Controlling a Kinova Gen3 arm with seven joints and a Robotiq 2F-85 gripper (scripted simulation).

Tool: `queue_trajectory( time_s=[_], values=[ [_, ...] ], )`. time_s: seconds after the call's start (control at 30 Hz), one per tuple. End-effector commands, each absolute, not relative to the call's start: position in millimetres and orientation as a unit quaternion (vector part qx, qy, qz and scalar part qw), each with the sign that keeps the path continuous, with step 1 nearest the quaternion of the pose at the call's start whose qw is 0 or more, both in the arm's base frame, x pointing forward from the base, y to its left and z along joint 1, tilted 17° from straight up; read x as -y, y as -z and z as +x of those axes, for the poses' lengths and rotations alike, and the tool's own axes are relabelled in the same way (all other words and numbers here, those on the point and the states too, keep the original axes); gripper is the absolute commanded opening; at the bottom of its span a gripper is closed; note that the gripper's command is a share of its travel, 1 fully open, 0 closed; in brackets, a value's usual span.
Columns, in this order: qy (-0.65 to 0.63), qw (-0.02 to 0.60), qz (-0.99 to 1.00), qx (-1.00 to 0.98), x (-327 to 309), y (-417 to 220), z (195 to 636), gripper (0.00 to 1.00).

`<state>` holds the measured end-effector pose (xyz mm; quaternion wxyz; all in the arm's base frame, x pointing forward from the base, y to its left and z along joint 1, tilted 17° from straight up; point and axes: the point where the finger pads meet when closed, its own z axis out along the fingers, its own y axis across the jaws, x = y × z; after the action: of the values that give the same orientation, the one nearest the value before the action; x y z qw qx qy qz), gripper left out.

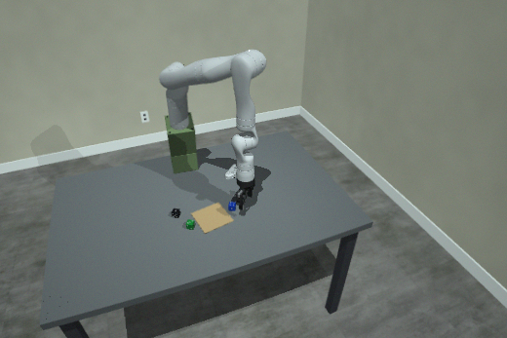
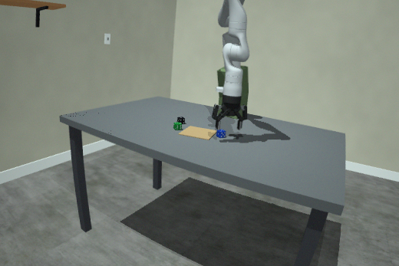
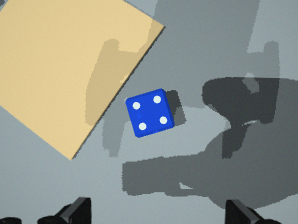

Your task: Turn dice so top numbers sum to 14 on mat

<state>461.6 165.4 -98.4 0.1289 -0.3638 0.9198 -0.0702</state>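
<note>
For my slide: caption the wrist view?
Open hand above blue die showing four, beside the tan mat.

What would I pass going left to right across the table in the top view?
Small black die → small green die → flat tan square mat → small blue die, with the open black gripper just above it.

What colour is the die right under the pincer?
Blue with white dots, four on top. The wrist view shows it best.
</note>
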Motion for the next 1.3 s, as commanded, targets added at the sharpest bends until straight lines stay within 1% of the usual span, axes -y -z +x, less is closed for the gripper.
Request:
queue_trajectory(
  time_s=[0.0,1.27],
  values=[
    [0.070,0.130,-0.364,-0.920,-166.3,97.8,461.8,1.00],
    [0.070,0.130,-0.364,-0.920,-166.6,91.5,459.9,1.00]
  ],
)
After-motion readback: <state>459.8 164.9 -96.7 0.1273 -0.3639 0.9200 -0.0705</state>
